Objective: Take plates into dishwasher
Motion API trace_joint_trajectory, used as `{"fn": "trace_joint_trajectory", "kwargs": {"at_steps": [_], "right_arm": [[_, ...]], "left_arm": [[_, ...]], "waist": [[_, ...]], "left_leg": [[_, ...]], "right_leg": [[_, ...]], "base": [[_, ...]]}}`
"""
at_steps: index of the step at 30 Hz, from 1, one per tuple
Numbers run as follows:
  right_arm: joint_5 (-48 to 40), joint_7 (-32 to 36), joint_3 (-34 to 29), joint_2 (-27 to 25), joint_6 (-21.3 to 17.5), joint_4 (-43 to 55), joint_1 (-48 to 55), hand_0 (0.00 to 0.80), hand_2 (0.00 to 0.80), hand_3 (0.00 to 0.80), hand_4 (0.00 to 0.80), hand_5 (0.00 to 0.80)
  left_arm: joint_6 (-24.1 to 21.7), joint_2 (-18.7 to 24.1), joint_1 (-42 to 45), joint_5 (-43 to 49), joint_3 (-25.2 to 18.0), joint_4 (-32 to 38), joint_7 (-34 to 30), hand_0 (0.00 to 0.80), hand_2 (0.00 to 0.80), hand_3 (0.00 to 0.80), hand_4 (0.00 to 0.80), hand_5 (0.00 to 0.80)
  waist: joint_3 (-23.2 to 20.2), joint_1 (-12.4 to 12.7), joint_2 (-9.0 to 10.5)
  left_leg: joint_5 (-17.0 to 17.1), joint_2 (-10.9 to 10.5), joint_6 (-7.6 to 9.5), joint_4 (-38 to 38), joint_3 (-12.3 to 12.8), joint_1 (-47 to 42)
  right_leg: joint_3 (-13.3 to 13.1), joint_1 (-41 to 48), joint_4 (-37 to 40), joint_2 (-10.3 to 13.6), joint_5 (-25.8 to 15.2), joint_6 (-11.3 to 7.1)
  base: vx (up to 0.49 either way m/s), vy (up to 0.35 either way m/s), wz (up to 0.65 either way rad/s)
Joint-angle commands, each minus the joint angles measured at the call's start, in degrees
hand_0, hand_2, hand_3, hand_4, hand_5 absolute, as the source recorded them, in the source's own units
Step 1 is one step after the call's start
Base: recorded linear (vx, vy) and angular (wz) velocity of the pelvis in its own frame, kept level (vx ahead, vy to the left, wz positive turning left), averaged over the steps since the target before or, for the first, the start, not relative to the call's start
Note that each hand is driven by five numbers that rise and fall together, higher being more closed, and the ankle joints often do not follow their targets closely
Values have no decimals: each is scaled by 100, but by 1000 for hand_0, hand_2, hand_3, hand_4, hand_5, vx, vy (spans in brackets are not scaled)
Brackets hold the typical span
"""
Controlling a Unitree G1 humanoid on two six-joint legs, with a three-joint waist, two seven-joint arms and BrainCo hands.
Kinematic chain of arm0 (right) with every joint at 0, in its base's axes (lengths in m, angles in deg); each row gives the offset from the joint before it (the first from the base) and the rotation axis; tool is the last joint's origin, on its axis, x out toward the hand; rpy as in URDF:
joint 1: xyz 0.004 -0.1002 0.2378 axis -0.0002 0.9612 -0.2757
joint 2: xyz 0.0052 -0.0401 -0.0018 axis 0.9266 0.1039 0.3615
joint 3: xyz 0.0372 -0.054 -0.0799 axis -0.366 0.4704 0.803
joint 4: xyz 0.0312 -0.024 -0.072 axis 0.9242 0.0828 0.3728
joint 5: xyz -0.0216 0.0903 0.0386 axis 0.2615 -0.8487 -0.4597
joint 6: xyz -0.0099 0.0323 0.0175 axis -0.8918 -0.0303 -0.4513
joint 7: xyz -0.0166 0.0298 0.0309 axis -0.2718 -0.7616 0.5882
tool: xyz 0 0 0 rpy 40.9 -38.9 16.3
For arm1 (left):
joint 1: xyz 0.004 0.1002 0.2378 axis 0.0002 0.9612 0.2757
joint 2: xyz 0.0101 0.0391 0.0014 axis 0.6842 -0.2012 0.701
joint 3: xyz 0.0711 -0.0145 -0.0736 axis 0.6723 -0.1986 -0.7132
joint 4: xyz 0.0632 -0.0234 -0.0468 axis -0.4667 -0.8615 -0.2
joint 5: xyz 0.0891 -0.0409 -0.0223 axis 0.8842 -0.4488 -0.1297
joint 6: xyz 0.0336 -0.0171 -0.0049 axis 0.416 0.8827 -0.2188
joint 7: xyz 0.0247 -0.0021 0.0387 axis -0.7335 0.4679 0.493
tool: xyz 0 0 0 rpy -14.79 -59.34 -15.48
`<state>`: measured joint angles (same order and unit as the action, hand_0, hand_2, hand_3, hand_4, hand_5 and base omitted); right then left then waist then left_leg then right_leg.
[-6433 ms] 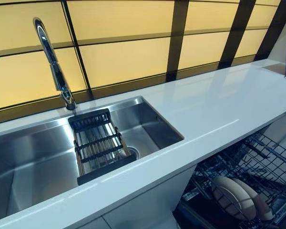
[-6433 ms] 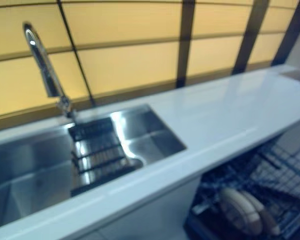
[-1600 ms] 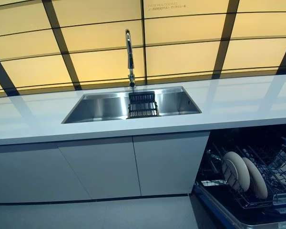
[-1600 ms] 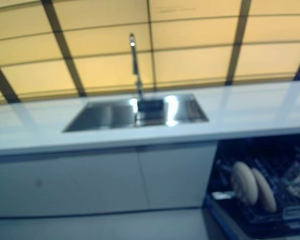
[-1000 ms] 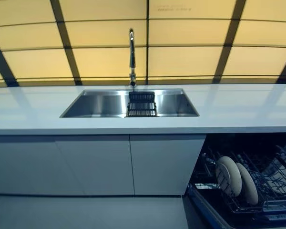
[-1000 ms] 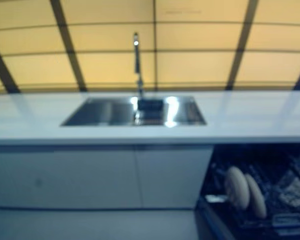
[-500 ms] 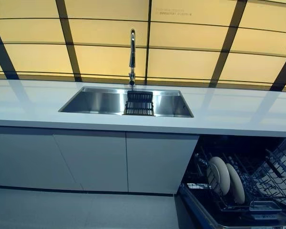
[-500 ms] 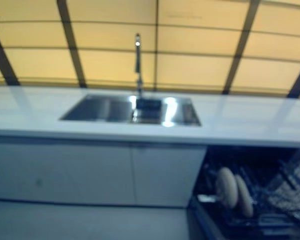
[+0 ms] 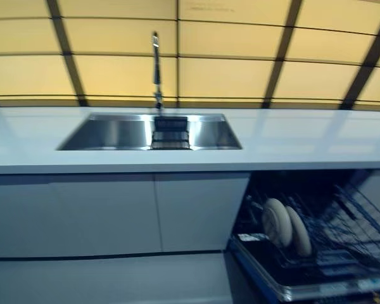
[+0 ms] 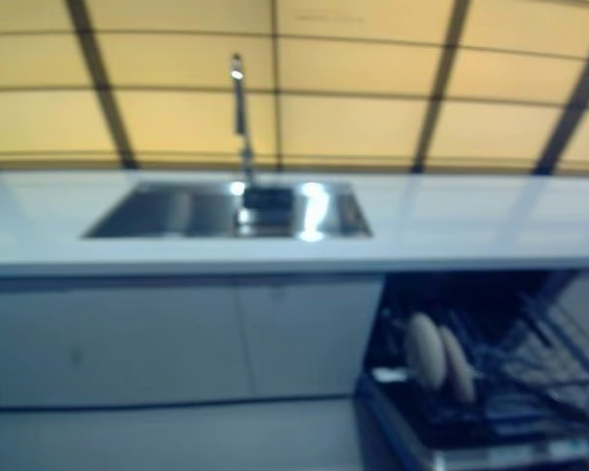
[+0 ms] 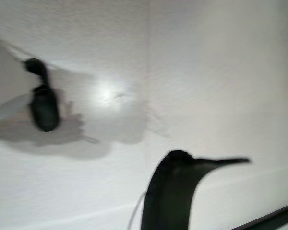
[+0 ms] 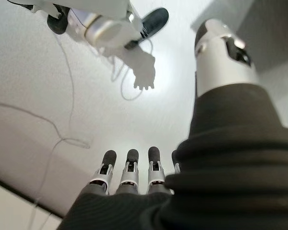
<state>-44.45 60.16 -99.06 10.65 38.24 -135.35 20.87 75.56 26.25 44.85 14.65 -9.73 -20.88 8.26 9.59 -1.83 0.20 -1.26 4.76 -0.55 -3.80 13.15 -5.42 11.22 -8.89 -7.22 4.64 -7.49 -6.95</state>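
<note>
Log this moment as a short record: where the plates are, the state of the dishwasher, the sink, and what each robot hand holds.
plates: two plates standing on edge, side by side, in the dishwasher rack
dishwasher: open, rack pulled out, below the counter at the right
sink: steel sink holding a dark drain rack beneath the faucet; no plates seen in it
right robot hand: fingers straight, empty, over the floor
left robot hand: fingers not discernible in its wrist view

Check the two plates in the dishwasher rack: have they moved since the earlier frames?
No. The plates stand upright in the same spot in the rack, below the counter; only the camera shifted.
</note>
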Motion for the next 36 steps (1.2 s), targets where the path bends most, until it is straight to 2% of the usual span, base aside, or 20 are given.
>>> {"fn": "trace_joint_trajectory", "kwargs": {"at_steps": [1,4,7,9,12,13,16,19,20,21,23,26,29,33,36], "right_arm": [[49,-127,-189,-210,-444,17,16,0,0,0,0,0],[19,0,-220,-223,-560,111,-17,0,0,0,0,0],[-104,115,-230,-212,-713,185,-70,0,0,0,0,0],[-298,97,-263,-219,-837,188,-66,0,0,0,0,0],[-245,2,-158,-170,-753,446,-133,0,0,0,0,0],[-443,-181,-97,-187,-575,479,-205,0,0,0,0,0],[-810,-172,-154,-252,-561,321,-313,0,0,0,0,0],[-1095,-166,-137,-341,-601,459,-438,0,0,0,0,0],[-1095,-166,-137,-341,-601,459,-438,0,0,0,0,0],[-1423,-3,-142,-377,-717,539,-528,0,0,0,0,0],[-1621,-79,-116,-394,-732,638,-580,0,0,0,0,0],[-1838,-41,-96,-492,-950,756,-692,0,0,0,0,0],[-2483,197,-141,-592,-1136,899,-803,0,0,0,0,0],[-2784,220,-166,-627,-1228,1008,-863,0,0,0,0,0],[-3174,368,-156,-720,-1398,1176,-1045,0,0,0,0,0]], "left_arm": [[107,126,-176,-62,-129,-76,-38,0,0,0,0,0],[163,116,-223,-144,-151,-30,7,0,0,0,0,0],[106,123,-329,-279,-189,98,-133,0,0,0,0,0],[63,68,-381,-259,-100,177,-132,0,0,0,0,0],[60,30,-369,-281,-68,289,-140,0,0,0,0,0],[-29,-2,-328,-276,-14,328,-195,0,0,0,0,0],[-75,-54,-350,-303,83,463,-200,0,0,0,0,0],[-98,-127,-344,-360,155,656,-207,0,0,0,0,0],[-98,-127,-344,-360,155,656,-207,0,0,0,0,0],[-109,-155,-350,-417,177,726,-254,0,0,0,0,0],[-125,-170,-342,-436,190,758,-271,0,0,0,0,0],[-158,-232,-316,-532,238,792,-266,0,0,0,0,0],[-232,-283,-245,-766,221,803,-290,0,0,0,0,0],[-271,-339,-185,-815,237,853,-300,0,0,0,0,0],[-320,-414,-145,-953,266,900,-304,0,0,0,0,0]], "waist": [[245,73,-9],[395,6,7],[582,-140,-99],[653,-195,-174],[746,-253,-229],[789,-281,-293],[849,-281,-389],[968,-297,-545],[968,-297,-545],[1067,-312,-654],[1130,-327,-715],[1324,-387,-888],[1512,-427,-1048],[1592,-446,-1119],[1698,-465,-1278]], "left_leg": [[-413,-550,413,746,-486,581],[-501,-490,387,1152,-398,901],[-460,-412,364,1219,-303,1051],[-416,-424,356,1161,-346,1076],[-426,-471,349,1184,-393,1073],[-387,-476,312,1141,-402,1081],[-423,-519,304,1211,-417,1083],[-541,-545,303,1604,-364,1281],[-541,-545,303,1604,-364,1281],[-592,-563,308,1847,-330,1433],[-630,-573,304,1990,-328,1528],[-727,-577,303,2353,-273,1778],[-782,-588,291,2593,-228,1963],[-811,-583,267,2744,-236,2098],[-880,-583,285,2953,-205,2245]], "right_leg": [[-510,335,6,707,234,10],[-663,289,142,707,331,-68],[-806,163,16,605,496,-53],[-841,102,-4,600,534,-67],[-873,79,-24,621,566,-55],[-883,75,-6,618,576,-49],[-893,99,-16,681,616,-58],[-878,-71,-292,783,727,15],[-878,-71,-292,783,727,15],[-879,-218,-508,829,804,74],[-896,-315,-634,841,856,114],[-913,-647,-1062,873,1052,206],[-931,-918,-1386,887,1203,300],[-956,-1063,-1547,902,1284,341],[-947,-1360,-2026,929,1511,458]], "base": [[-48,-161,-14],[-99,-140,-17],[-151,-163,-23],[-80,-71,1],[-47,-16,-2],[-35,-25,-10],[-8,-14,-2],[-27,23,2],[-71,59,3],[-55,42,2],[-69,45,0],[-79,46,0],[-54,24,-2],[-36,14,-8],[-26,16,-1]]}}
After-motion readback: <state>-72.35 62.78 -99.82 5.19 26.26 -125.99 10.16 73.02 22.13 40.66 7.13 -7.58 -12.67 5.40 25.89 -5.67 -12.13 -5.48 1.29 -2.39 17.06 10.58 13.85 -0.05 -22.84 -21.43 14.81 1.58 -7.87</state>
